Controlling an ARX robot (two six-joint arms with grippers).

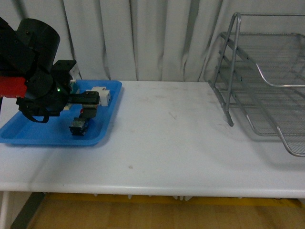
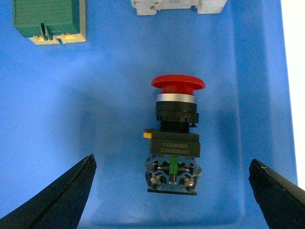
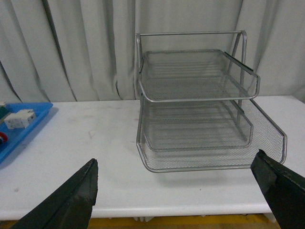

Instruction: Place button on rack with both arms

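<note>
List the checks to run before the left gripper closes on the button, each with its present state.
1. Left gripper open: ok, fingers spread wide.
2. Button between the fingers: ok, it lies on its side in the blue tray, roughly midway.
3. Fingers low enough to clamp the button's body: cannot tell.
4. Neighbours out of the way: ok, the green switch and the white breaker lie apart from the button, beyond its cap.
5. Rack ready: ok, its tiers show nothing in them.
6. Right gripper free: ok, open and holding nothing.
</note>
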